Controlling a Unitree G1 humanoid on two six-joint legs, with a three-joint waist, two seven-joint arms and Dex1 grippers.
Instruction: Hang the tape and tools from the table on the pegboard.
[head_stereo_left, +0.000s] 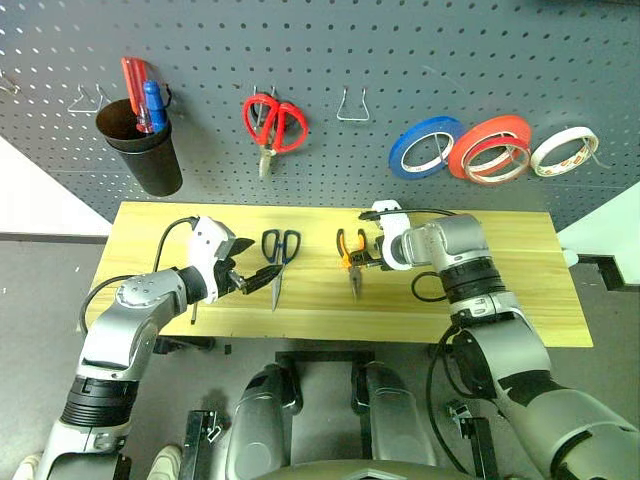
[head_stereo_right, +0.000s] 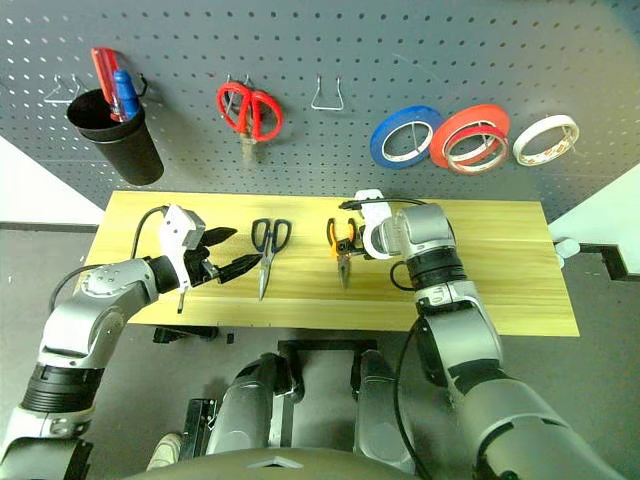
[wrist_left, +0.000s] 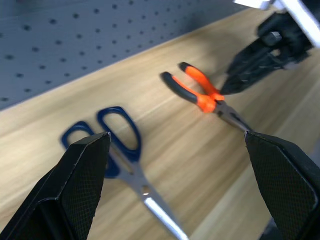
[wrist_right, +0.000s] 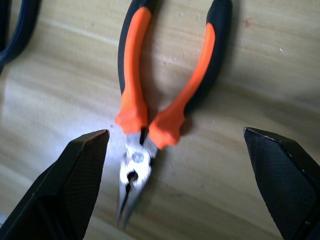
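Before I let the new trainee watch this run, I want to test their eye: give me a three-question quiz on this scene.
1. True or false: the right gripper has closed on the pliers.
2. Which tool lies on the table nearest the left gripper? A) scissors B) red-handled scissors C) blue tape roll
3. What holds the pens on the pegboard?

Key: 1 false, both its fingers stand open over them. 2 A. 3 a black cup.
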